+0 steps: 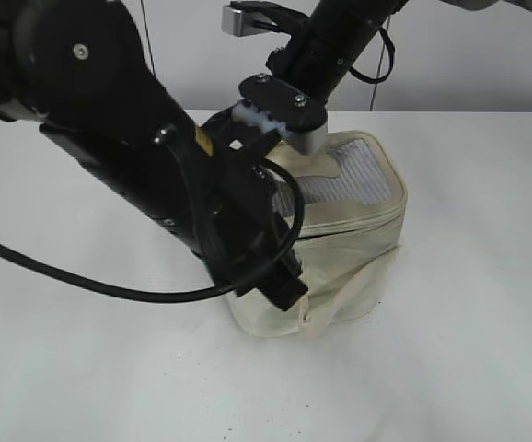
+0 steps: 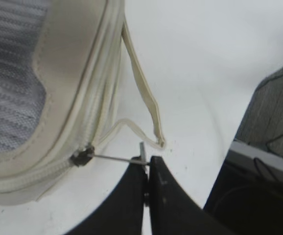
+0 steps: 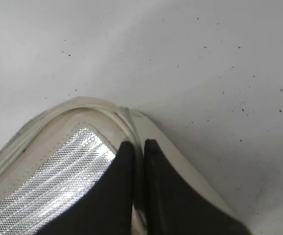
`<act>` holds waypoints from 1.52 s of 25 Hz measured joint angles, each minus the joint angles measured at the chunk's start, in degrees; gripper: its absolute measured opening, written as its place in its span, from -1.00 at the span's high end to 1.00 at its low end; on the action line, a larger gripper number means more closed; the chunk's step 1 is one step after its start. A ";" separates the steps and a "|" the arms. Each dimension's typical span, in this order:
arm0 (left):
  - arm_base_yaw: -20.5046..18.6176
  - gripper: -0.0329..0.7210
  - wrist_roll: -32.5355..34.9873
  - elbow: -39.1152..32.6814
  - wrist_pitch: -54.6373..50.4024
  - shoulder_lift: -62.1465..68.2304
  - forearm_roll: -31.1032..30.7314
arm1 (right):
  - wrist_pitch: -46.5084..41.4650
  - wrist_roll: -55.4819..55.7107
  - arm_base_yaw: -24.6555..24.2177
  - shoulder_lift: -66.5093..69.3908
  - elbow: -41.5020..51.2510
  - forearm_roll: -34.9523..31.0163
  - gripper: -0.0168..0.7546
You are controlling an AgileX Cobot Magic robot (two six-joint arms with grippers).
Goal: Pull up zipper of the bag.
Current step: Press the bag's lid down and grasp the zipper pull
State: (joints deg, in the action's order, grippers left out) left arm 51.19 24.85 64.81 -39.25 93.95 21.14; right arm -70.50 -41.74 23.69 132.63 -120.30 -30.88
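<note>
1. Small boxy cream-white leatherette bag [image 1: 340, 249] sits on the white worktop [image 1: 468, 350], roughly mid-frame in the exterior view; its body looks slumped and creased.
2. Lid with grey ribbed panel [image 1: 349, 180] faces up; in the right wrist view the panel [image 3: 58, 176] reads shiny silver.
3. Cream zipper track [image 2: 90, 117] runs around the lid rim, curving at the corner seen in the left wrist view.
4. Small dark metal slider [image 2: 81, 156] sits on the track at that corner; its thin metal pull [image 2: 119, 158] sticks out sideways toward the black fingers.
5. Left gripper [image 2: 145, 169]: jaws pressed together, pinching the outer end of the pull. Slider and pull line looks taut and straight.
6. Thin cream strap [image 2: 146, 105] hangs off the bag just beside the pull, its end near the left fingertips.
7. Right gripper [image 3: 137, 152]: black fingers nearly together, clamped on the lid rim at a corner of the bag [image 3: 127, 115], one finger over the panel side, one on the outer side.
8. In the exterior view the left arm [image 1: 128, 138] crosses in front of the bag's left side; the right arm [image 1: 326, 55] comes down from above onto the lid's back-left edge.
9. Worktop around the bag shows small dark specks [image 3: 220, 73].
</note>
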 joint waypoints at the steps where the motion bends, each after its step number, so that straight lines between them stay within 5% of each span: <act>1: 0.25 0.92 -1.13 0.00 1.49 0.05 0.75 | 0.00 0.00 0.00 0.00 0.00 0.05 0.93; 11: 0.64 0.92 -7.14 -0.38 9.04 0.62 8.90 | 0.00 0.00 -0.09 0.00 0.00 0.28 0.93; 21: 1.30 0.92 -7.54 -0.55 19.66 3.50 23.66 | 0.05 -0.05 -0.25 0.00 -0.06 0.46 0.93; 38: 2.54 0.92 -7.37 5.21 19.78 8.79 20.23 | 0.05 -0.05 -0.29 0.00 -0.06 0.64 0.94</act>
State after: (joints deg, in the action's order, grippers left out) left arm 53.72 17.48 70.02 -19.47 102.74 41.37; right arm -70.45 -41.79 23.40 132.63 -120.36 -30.23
